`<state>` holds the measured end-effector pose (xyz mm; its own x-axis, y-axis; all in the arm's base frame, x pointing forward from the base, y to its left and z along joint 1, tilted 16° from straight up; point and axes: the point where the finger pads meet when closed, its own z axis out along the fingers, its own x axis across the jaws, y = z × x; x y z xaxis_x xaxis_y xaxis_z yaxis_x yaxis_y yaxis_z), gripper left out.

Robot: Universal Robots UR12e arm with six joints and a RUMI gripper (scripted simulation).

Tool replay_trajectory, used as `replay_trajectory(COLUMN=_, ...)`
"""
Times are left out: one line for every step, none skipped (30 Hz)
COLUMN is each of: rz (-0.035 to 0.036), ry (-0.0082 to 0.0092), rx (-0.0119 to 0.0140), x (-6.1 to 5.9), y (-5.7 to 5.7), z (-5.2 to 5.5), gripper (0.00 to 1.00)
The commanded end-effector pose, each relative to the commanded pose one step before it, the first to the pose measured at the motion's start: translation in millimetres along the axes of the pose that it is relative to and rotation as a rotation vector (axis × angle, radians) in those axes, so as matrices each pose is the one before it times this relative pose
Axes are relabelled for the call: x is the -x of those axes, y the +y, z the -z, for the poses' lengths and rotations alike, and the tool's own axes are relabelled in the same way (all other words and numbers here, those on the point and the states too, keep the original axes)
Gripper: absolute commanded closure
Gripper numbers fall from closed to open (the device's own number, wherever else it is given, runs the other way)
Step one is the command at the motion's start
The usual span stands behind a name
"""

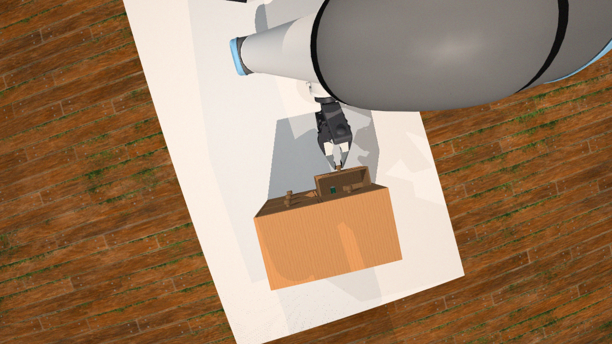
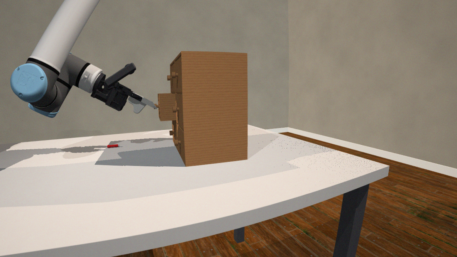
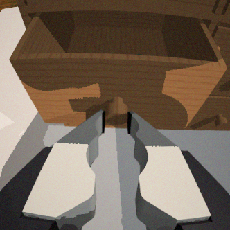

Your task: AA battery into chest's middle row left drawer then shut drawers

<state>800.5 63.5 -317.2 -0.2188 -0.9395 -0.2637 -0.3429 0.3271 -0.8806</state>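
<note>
The wooden chest (image 1: 308, 248) (image 2: 214, 105) stands upright. Its left middle-row drawer (image 1: 363, 176) (image 2: 166, 107) (image 3: 131, 74) is partly pulled out. A small green cylinder (image 1: 333, 189), which looks like the AA battery, lies in that drawer, partly hidden by the chest top. In the wrist view only a speck of green shows over the drawer's front edge. My gripper (image 1: 338, 166) (image 2: 156, 107) (image 3: 116, 112) is at the drawer's front, its narrow-set fingertips on either side of the round knob (image 3: 116, 107), shut on it.
A red cylinder (image 2: 112, 146) lies on the white table (image 2: 127, 223) in front of the chest. The other drawers look shut, and their knobs stick out from the front. The arm (image 1: 427, 55) hangs over the table on the chest's front side.
</note>
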Motion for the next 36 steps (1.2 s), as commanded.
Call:
replay_trajectory(rz=-0.00009, ry=-0.00004, rx=-0.00074, x=0.08, y=-2.20, z=-2.65, gripper=0.93)
replay_trajectory(rz=0.00000, ry=0.00000, rx=0.00000, x=0.00, y=-0.34, z=-0.59, gripper=0.93)
replay_trajectory(rz=0.00000, ry=0.00000, rx=0.00000, x=0.00, y=-0.34, z=-0.60, gripper=0.93)
replay_trajectory(rz=0.00000, ry=0.00000, rx=0.00000, x=0.00, y=-0.35, z=-0.60, gripper=0.93)
replay_trajectory(rz=0.00000, ry=0.00000, rx=0.00000, x=0.00, y=-0.35, z=-0.61, gripper=0.93)
replay_trajectory(rz=0.00000, ry=0.00000, rx=0.00000, x=0.00, y=-0.36, z=-0.61, gripper=0.93)
replay_trajectory(rz=0.00000, ry=0.00000, rx=0.00000, x=0.00, y=-0.36, z=-0.62, gripper=0.93)
replay_trajectory(rz=0.00000, ry=0.00000, rx=0.00000, x=0.00, y=-0.36, z=-0.62, gripper=0.93)
replay_trajectory(rz=0.00000, ry=0.00000, rx=0.00000, x=0.00, y=-0.36, z=-0.63, gripper=0.93)
replay_trajectory(rz=0.00000, ry=0.00000, rx=0.00000, x=0.00, y=0.00, z=0.00, gripper=0.93)
replay_trajectory(rz=0.00000, ry=0.00000, rx=0.00000, x=0.00, y=0.00, z=0.00, gripper=0.93)
replay_trajectory(rz=0.00000, ry=0.00000, rx=0.00000, x=0.00, y=-0.36, z=-0.63, gripper=0.93)
replay_trajectory(rz=0.00000, ry=0.00000, rx=0.00000, x=0.00, y=-0.37, z=-0.63, gripper=0.93)
replay_trajectory(rz=0.00000, ry=0.00000, rx=0.00000, x=0.00, y=-0.37, z=-0.64, gripper=0.93)
replay_trajectory(rz=0.00000, ry=0.00000, rx=0.00000, x=0.00, y=-0.37, z=-0.64, gripper=0.93)
replay_trajectory(rz=0.00000, ry=0.00000, rx=0.00000, x=0.00, y=-0.37, z=-0.64, gripper=0.93)
replay_trajectory(rz=0.00000, ry=0.00000, rx=0.00000, x=0.00, y=-0.37, z=-0.65, gripper=0.93)
replay_trajectory(rz=0.00000, ry=0.00000, rx=0.00000, x=0.00, y=-0.37, z=-0.65, gripper=0.93)
replay_trajectory(rz=0.00000, ry=0.00000, rx=0.00000, x=0.00, y=-0.37, z=-0.65, gripper=0.93)
replay_trajectory(rz=0.00000, ry=0.00000, rx=0.00000, x=0.00, y=-0.38, z=-0.65, gripper=0.93)
replay_trajectory(rz=0.00000, ry=0.00000, rx=0.00000, x=0.00, y=-0.38, z=-0.65, gripper=0.93)
replay_trajectory(rz=0.00000, ry=0.00000, rx=0.00000, x=0.00, y=-0.37, z=-0.65, gripper=0.93)
replay_trajectory(rz=0.00000, ry=0.00000, rx=0.00000, x=0.00, y=-0.37, z=-0.65, gripper=0.93)
replay_trajectory(rz=0.00000, ry=0.00000, rx=0.00000, x=0.00, y=-0.37, z=-0.65, gripper=0.93)
replay_trajectory(rz=0.00000, ry=0.00000, rx=0.00000, x=0.00, y=-0.37, z=-0.65, gripper=0.93)
replay_trajectory(rz=0.00000, ry=0.00000, rx=0.00000, x=0.00, y=-0.37, z=-0.65, gripper=0.93)
replay_trajectory(rz=0.00000, ry=0.00000, rx=0.00000, x=0.00, y=0.00, z=0.00, gripper=0.93)
replay_trajectory(rz=0.00000, ry=0.00000, rx=0.00000, x=0.00, y=0.00, z=0.00, gripper=0.93)
replay_trajectory(rz=0.00000, ry=0.00000, rx=0.00000, x=0.00, y=-0.37, z=-0.65, gripper=0.93)
replay_trajectory(rz=0.00000, ry=0.00000, rx=0.00000, x=0.00, y=-0.37, z=-0.64, gripper=0.93)
replay_trajectory(rz=0.00000, ry=0.00000, rx=0.00000, x=0.00, y=-0.37, z=-0.64, gripper=0.93)
replay_trajectory(rz=0.00000, ry=0.00000, rx=0.00000, x=0.00, y=-0.37, z=-0.64, gripper=0.93)
replay_trajectory(rz=0.00000, ry=0.00000, rx=0.00000, x=0.00, y=-0.37, z=-0.64, gripper=0.93)
replay_trajectory(rz=0.00000, ry=0.00000, rx=0.00000, x=0.00, y=-0.37, z=-0.63, gripper=0.93)
replay_trajectory(rz=0.00000, ry=0.00000, rx=0.00000, x=0.00, y=-0.37, z=-0.63, gripper=0.93)
replay_trajectory(rz=0.00000, ry=0.00000, rx=0.00000, x=0.00, y=-0.36, z=-0.63, gripper=0.93)
